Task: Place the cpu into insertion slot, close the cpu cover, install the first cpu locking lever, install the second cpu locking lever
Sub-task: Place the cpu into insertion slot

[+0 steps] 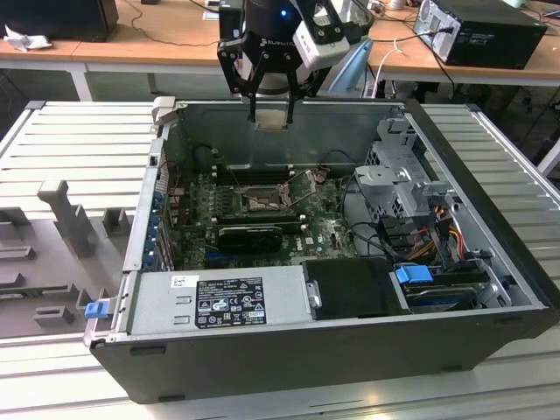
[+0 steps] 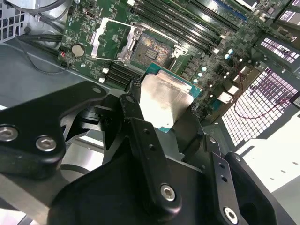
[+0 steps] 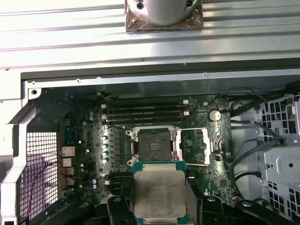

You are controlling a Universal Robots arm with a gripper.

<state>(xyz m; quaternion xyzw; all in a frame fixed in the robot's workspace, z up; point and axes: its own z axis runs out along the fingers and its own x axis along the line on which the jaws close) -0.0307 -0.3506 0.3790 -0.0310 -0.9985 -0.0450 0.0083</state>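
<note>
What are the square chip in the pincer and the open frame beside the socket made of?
The cpu, held in the pincer, looks like dull brushed metal on a green board base, showing at its edges. The cpu cover seems thin bare steel: silvery, glinting bars.

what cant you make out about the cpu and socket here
- Underside of the cpu: faces away from both wrist views.
- Contacts inside the insertion slot: too small in the exterior view.
- Part of the motherboard: covered by the held cpu in the first wrist view.
</note>
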